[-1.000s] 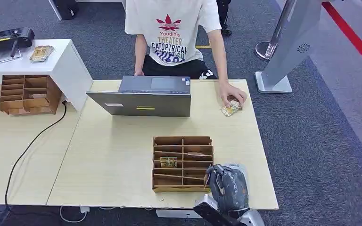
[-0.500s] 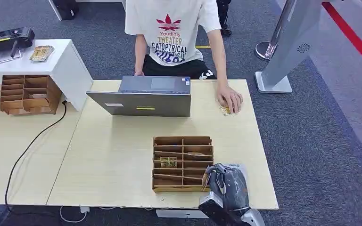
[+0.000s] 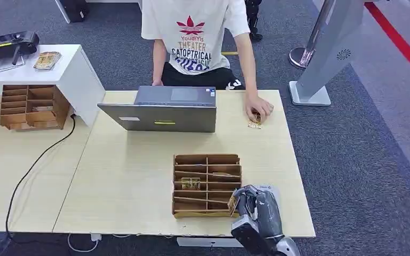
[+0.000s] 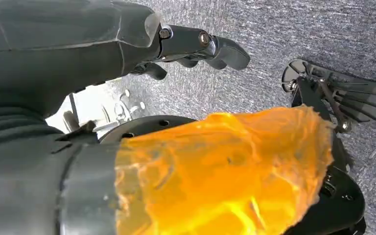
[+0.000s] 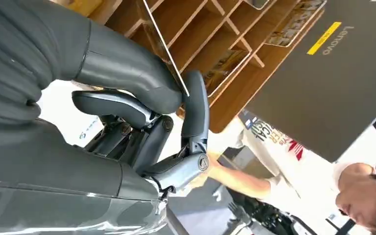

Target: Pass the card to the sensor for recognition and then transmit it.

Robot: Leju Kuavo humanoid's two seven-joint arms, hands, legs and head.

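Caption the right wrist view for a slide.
Right hand pinches a card beside the wooden organizer, laptop beyond.

The person's hand [image 3: 259,109] at the far right of the table [image 3: 139,176] now lies a little farther back than a second ago, and the card [image 3: 254,125] under it shows as a smaller sliver at the fingertips. The right hand [image 3: 257,210], pinching a card [image 5: 161,46] by the rack [image 3: 206,184], sits about where it was.

A card rack [image 3: 207,184] is set on the table [image 3: 133,176], with a laptop [image 3: 160,110] behind it and a second rack [image 3: 30,106] far left.
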